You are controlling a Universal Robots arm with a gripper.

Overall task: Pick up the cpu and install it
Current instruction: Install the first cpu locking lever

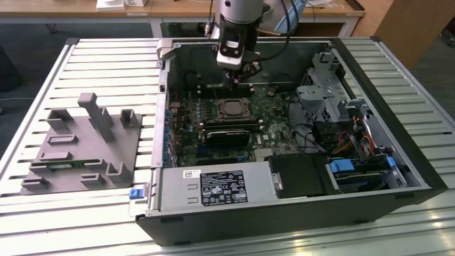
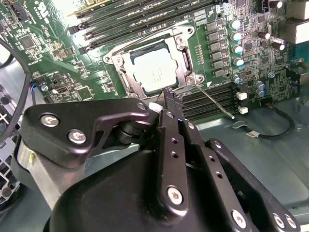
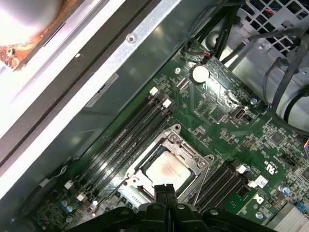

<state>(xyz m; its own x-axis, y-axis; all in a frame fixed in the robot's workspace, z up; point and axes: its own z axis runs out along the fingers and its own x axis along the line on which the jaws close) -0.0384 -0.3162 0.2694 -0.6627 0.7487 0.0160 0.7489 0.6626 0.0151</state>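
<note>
Silver-topped cpu (image 2: 154, 72) — one — seated beneath the end effector (image 2: 172, 99).

Above the cpu (image 2: 155, 72): shut, the gripper (image 2: 173, 99) hanging just over the socket frame (image 2: 186, 58).
Flanking it: memory slots (image 3: 128, 135) on both sides.
Exterior view's right: drive cage (image 1: 323, 88) and cables (image 1: 355, 141) crowd the case wall.

Even daylight illuminates the exterior view. In the first wrist view, an overexposed white patch (image 3: 29, 21) burns out one corner. The shiny silver-grey square cpu (image 2: 155, 71) reflects mild glare.
</note>
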